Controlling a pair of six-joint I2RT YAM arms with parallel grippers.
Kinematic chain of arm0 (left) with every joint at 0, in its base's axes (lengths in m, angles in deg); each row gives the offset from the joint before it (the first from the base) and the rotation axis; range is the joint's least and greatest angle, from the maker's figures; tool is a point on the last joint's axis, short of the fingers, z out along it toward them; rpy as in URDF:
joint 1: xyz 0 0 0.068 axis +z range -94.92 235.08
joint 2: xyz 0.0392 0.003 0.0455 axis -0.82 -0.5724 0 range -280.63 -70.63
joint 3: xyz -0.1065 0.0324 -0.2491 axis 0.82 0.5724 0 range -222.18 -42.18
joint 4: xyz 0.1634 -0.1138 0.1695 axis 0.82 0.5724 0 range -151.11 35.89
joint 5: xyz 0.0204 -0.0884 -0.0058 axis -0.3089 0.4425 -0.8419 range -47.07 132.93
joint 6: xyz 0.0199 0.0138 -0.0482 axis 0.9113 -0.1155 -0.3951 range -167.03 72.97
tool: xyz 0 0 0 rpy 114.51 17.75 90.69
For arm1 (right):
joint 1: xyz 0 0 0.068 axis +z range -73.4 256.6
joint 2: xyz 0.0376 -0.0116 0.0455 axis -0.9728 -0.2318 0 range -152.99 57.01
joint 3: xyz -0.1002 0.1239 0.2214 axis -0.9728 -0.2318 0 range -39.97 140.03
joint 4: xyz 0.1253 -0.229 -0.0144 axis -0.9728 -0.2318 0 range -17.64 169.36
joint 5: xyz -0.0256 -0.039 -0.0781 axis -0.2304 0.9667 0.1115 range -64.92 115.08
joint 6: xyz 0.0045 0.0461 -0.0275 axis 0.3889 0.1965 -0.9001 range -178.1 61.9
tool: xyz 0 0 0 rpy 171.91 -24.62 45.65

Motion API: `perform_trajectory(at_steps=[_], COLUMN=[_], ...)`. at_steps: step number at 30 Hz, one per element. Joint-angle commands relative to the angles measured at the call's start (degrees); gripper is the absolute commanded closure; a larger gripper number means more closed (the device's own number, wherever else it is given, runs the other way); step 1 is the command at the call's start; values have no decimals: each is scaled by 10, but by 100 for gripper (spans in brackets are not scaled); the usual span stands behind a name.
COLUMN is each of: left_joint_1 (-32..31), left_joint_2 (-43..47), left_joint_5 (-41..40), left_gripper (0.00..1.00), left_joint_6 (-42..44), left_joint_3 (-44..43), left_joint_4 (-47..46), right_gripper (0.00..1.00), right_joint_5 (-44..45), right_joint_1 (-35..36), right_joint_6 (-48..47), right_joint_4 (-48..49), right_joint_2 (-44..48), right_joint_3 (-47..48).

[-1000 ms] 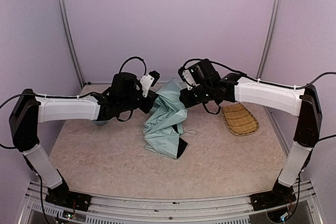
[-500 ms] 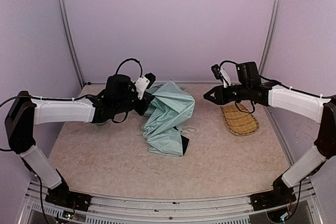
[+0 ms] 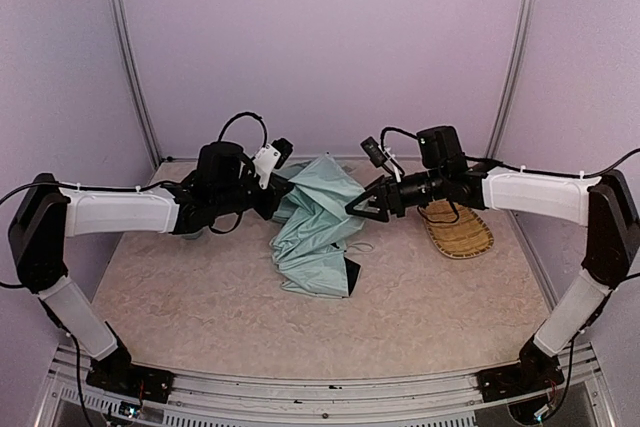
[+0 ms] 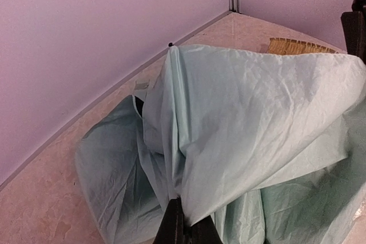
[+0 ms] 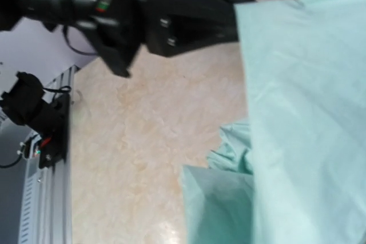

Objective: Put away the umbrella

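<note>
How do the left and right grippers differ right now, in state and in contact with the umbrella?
The left gripper is shut, pinching a fold of the umbrella and its mint fabric; the right gripper looks open and holds nothing. The left gripper is at the canopy's left side, the right gripper at its right side, and whether that one touches the fabric is unclear. Both point inward at the same crumpled canopy.

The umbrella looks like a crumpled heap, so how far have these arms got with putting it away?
Early days. Now: the umbrella is collapsed, lying as a loose heap on the table. In hand: the left gripper is shut on a fold of its fabric, holding it up, while the right gripper hangs open beside it, holding nothing. Left: the fabric is not gathered or wrapped.
</note>
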Motion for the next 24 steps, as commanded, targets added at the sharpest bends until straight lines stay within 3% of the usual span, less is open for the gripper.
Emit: perform_trajectory(at_steps=[1, 3, 6, 8, 13, 17, 24], left_joint_1=[7, 9, 14, 24, 31, 30, 29], left_joint_2=[16, 17, 12, -3, -45, -62, -112], left_joint_5=[33, 36, 62, 90, 155, 236, 303], left_gripper=[100, 100, 100, 100, 100, 100, 100], left_joint_6=[-12, -11, -18, -25, -20, -9, 12], left_joint_3=[13, 16, 22, 24, 9, 21, 16], left_joint_4=[-25, -26, -37, -49, -37, -40, -7], right_gripper=[29, 34, 81, 98, 100, 100, 100], right_joint_5=[10, 10, -30, -73, -200, -148, -61], right_joint_1=[-1, -1, 2, 15, 64, 59, 11], right_joint_6=[-13, -12, -2, -22, -82, -45, 83], right_joint_4=[-13, -12, 13, 16, 41, 103, 200], right_joint_2=[-25, -24, -23, -20, 13, 19, -61], right_joint_3=[25, 24, 20, 26, 40, 36, 54])
